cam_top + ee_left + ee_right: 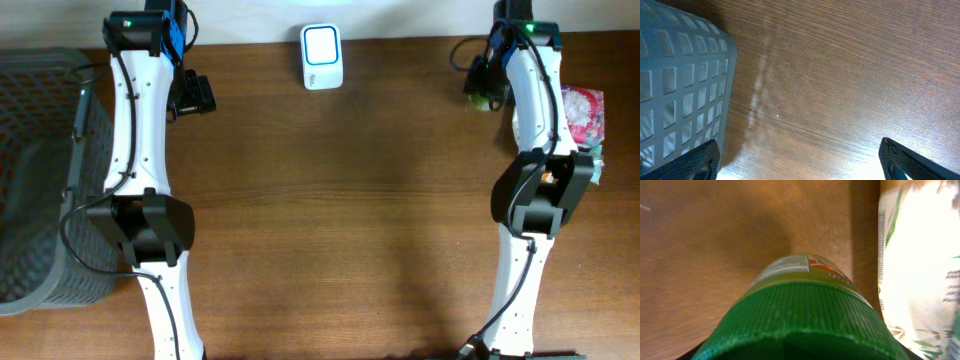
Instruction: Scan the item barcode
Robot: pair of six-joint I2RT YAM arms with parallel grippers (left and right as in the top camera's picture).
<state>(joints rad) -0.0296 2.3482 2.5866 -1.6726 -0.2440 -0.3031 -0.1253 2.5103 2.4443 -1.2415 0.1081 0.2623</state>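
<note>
The item is a bottle [805,310] with a ribbed green cap and a printed label, and it fills the lower half of the right wrist view. Overhead it shows as a small green shape [485,99] at the far right of the table. My right gripper [481,84] is shut on it, and its fingers are almost wholly hidden behind the cap. A white barcode scanner [321,56] stands at the back middle. My left gripper [192,95] hangs open at the back left over bare wood, its two dark fingertips [700,161] far apart with nothing between them.
A grey mesh basket [40,170] stands at the table's left edge, its wall [680,85] close beside my left gripper. Snack packets [585,108] lie at the right edge, and a white-and-green one [920,265] lies just right of the bottle.
</note>
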